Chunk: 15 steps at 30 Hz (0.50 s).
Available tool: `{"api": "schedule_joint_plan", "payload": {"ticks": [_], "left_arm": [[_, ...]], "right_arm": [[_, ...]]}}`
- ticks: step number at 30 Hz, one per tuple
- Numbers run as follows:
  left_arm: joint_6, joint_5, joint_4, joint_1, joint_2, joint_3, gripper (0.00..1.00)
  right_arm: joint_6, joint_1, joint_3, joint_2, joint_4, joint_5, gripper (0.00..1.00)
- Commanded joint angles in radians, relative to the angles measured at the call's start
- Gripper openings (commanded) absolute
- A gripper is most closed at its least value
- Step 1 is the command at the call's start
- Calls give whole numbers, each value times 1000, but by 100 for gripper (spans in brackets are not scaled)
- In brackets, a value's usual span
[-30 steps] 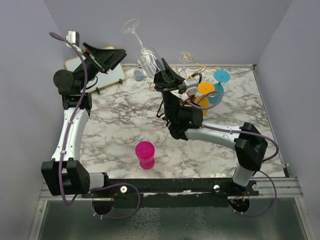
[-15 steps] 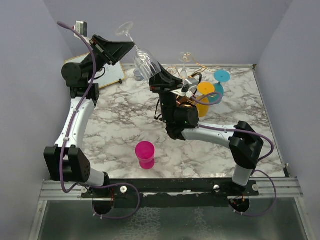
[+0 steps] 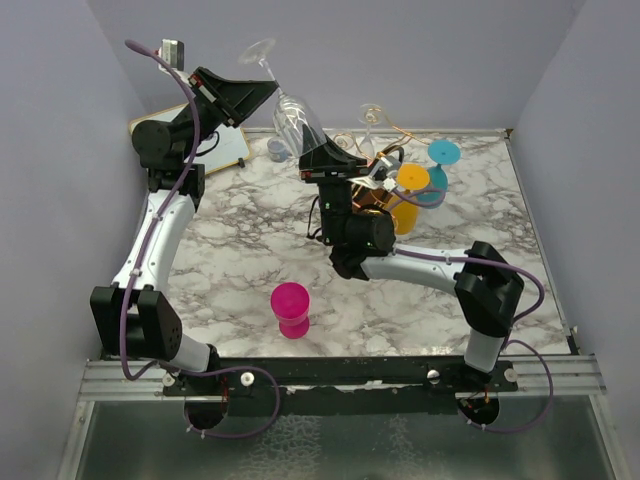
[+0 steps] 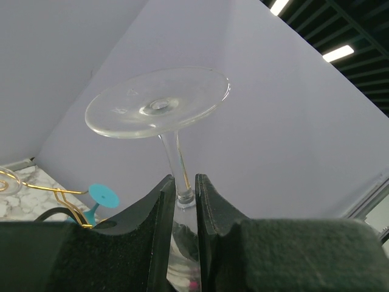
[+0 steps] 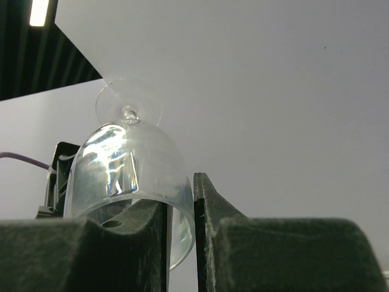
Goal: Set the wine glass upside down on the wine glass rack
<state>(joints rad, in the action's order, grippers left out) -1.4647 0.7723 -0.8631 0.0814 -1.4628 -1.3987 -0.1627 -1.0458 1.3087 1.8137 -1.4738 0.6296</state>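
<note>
Both arms had the clear wine glass (image 3: 295, 122) between them. It was held up in the air over the far middle of the marble table (image 3: 240, 240), near the left side of the wine glass rack (image 3: 387, 157) but not on it. The glass was tipped over, with its foot up toward the far left and the mouth of the bowl down toward the right.

The left gripper (image 3: 266, 96) was clamped on the stem where it meets the bowl. In its wrist view the black fingers (image 4: 159, 207) pinched the thin stem, with the round foot spread above them. The right gripper (image 3: 314, 153) sat lower and was closed on the rim of the bowl, the glass wall caught between its fingers (image 5: 209, 207).

The gold wire rack stood right of centre at the far side. An orange glass (image 3: 411, 180), a teal glass (image 3: 443, 153) and another clear glass (image 3: 371, 115) hung on it foot-up. A pink cup (image 3: 291, 306) stood alone on the near part of the table.
</note>
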Motion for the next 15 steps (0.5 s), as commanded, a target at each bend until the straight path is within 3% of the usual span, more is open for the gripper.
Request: {"api": "schedule_joint_plan", "payload": {"ticks": [1,8,10,15], "left_arm": [[10,7,-44,33,15,-36,22],[4,10,-60,38,14,-45,20],[3,12,-57,38,15,-46,0],[2,19,-73,39,15,-43,0]], "right_arm": [[-144,-6,33,39,-184,12,1],[-235,-6,48,51,-124,-41,1],[-259,-6,53,52,-107,-34,1],[-298,-6,57,54,-91,-19,1]]}}
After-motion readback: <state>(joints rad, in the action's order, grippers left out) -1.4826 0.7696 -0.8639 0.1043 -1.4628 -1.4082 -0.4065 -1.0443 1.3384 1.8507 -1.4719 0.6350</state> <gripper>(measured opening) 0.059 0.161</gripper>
